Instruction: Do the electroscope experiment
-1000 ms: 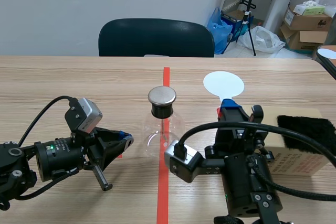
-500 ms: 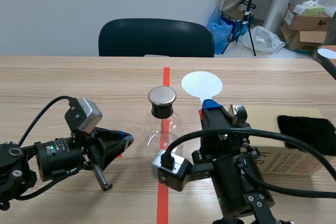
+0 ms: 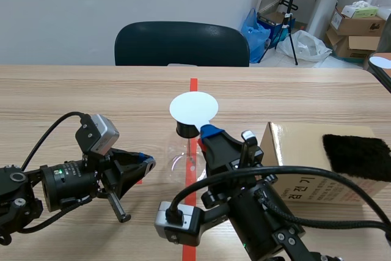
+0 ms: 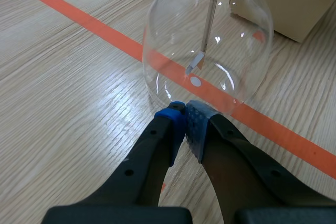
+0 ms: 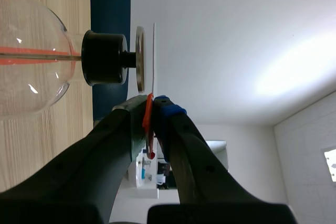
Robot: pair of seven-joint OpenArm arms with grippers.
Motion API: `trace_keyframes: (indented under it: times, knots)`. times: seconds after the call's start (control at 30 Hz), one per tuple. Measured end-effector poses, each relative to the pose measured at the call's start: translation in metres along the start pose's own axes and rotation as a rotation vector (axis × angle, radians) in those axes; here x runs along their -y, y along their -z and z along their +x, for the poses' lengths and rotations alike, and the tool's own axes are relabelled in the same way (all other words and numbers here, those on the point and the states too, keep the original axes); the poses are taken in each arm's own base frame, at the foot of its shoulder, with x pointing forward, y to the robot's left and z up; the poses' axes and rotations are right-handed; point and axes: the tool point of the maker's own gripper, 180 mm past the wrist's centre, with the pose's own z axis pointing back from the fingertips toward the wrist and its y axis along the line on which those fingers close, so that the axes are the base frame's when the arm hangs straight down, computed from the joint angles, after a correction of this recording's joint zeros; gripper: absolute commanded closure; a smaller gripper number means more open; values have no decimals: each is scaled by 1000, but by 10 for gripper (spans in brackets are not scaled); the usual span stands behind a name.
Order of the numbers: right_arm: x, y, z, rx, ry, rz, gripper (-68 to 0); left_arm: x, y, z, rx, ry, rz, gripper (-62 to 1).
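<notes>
Swinging in from the right, the right claw [image 5: 151, 104], clamped on the red handle of the white disc [image 3: 193, 107], has carried it across the bench [image 3: 73, 96] in the last second. Now the disc hangs right over the flask [image 3: 183, 154], hiding the metal cap from the front camera. The right wrist view shows it flat-on to the cap [image 5: 140, 59], just beside it, perhaps a sliver of gap left. That looks like the charging step. The flask stands on the red tape line: clear round glass, black stopper [image 5: 103, 59], thin rod, small foil leaf [image 4: 195, 62] hanging close. The left claw [image 4: 185, 114] is pinched together on nothing, near the flask's base.
</notes>
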Motion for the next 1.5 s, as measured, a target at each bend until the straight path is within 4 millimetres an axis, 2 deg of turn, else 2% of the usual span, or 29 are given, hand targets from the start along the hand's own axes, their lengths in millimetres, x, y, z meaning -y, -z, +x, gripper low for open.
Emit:
trace_keyframes:
  times: [1.5]
  knots:
    - [2,3,-3,-6,-6,-9,-10,0,0,0,0,0,0,-31]
